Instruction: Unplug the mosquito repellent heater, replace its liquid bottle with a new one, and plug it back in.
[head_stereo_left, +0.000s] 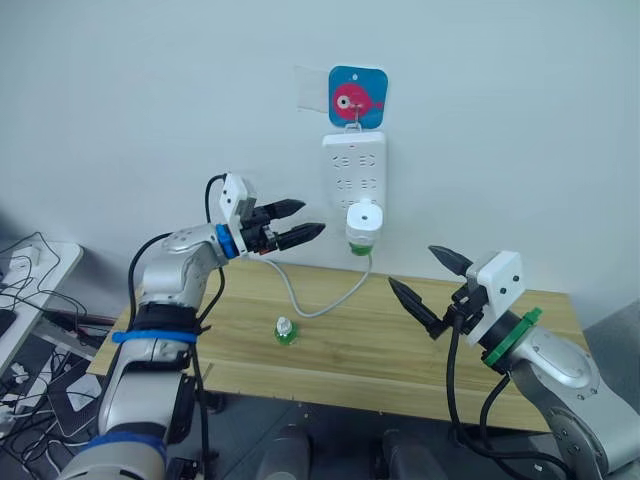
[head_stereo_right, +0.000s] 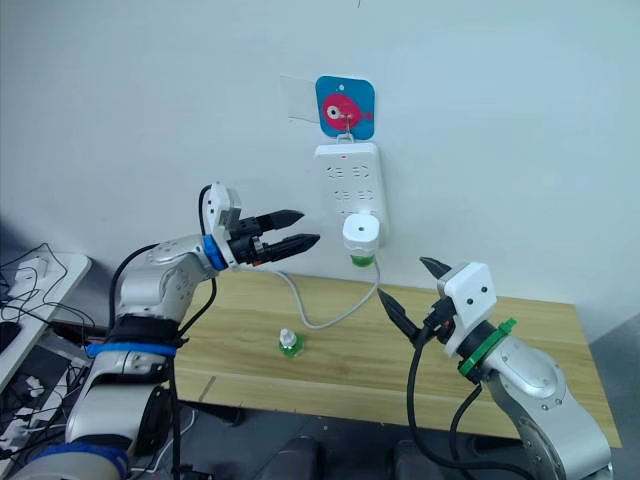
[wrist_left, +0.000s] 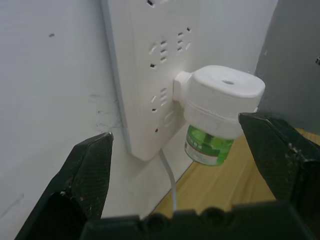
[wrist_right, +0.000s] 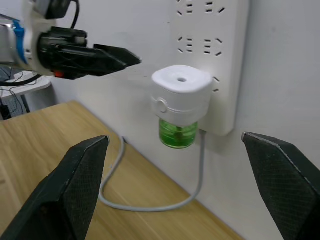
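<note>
Left gripper (head_stereo_left: 296, 222) is spread wide and empty, just left of the mosquito repellent heater (head_stereo_left: 364, 222), which is plugged into the wall power strip (head_stereo_left: 354, 172). Spare bottle (head_stereo_left: 286, 330) stands below on the table (head_stereo_left: 340, 350). Right gripper (head_stereo_left: 428, 278) is wide too, lower right, well apart.

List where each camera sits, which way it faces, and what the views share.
Left eye view: on the head, facing forward and down at the wall's power strip and the wooden table; both arms show.
Right eye view: on the head beside it, same scene; spare bottle on the table.
Left wrist view: behind the open left end effector, facing the mosquito repellent heater.
Right wrist view: behind the open right end effector, facing the heater, with the left end effector beside it.
Shared: every view shows the plugged-in heater.
</note>
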